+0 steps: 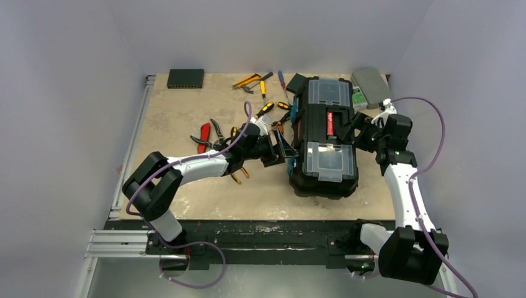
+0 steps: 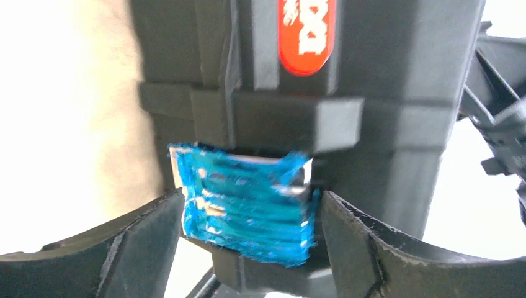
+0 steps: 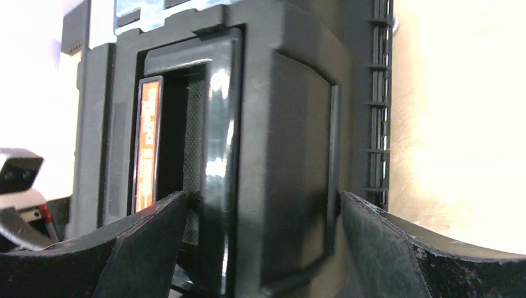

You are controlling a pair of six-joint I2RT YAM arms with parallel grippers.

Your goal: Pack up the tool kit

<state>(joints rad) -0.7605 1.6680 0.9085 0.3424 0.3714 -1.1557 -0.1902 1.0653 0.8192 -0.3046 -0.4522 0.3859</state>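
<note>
Toolbox (image 1: 324,133), counter's far right: rigid, likely heavy; lift by lid handle (image 1: 329,122). Left hand (image 2: 251,200) apart astride blue latch (image 2: 242,192); right hand (image 3: 263,200) apart.

Pale lavender-grey walls (image 1: 62,62) close in the left, top and right of the frame; a worn beige tabletop (image 1: 248,198) fills the middle; an aluminium rail (image 1: 135,136) lines its left edge; a black bar (image 1: 273,233) crosses the bottom; the light is soft and even.
</note>
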